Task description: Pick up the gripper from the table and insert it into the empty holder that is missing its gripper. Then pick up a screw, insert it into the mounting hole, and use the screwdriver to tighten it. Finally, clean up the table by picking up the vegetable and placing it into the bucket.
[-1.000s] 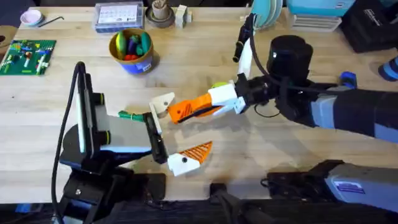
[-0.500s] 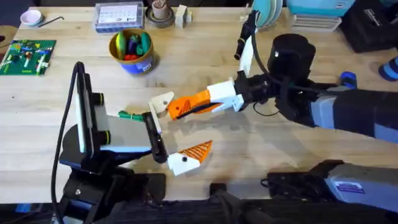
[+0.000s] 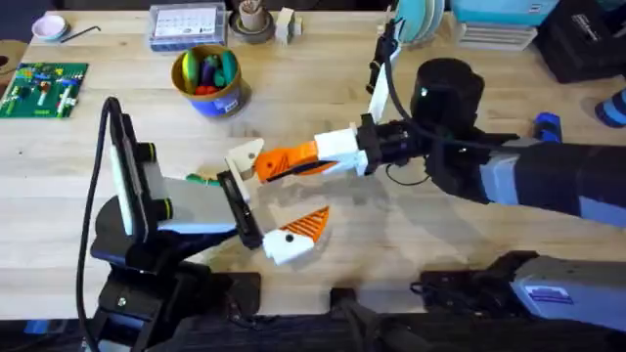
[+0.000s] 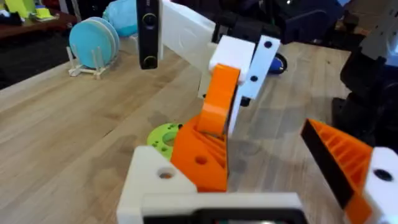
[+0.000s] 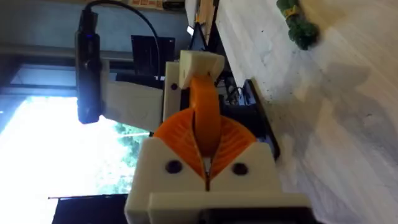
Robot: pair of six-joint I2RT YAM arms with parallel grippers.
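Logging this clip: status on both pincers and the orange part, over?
Right pincer shut on orange gripper pad, pressing it against the left arm's bare cream holder. Left pincer open. Green vegetable on table behind; nothing blocking.

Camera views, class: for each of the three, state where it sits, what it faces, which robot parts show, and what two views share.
Overhead: above the bases, facing down and forward at the table; both arms show.
Left wrist: on the left arm, facing the holder; its own fingers show.
Right wrist: on the right arm, facing the gripper; right gripper shut on it.
Shared: the orange gripper.
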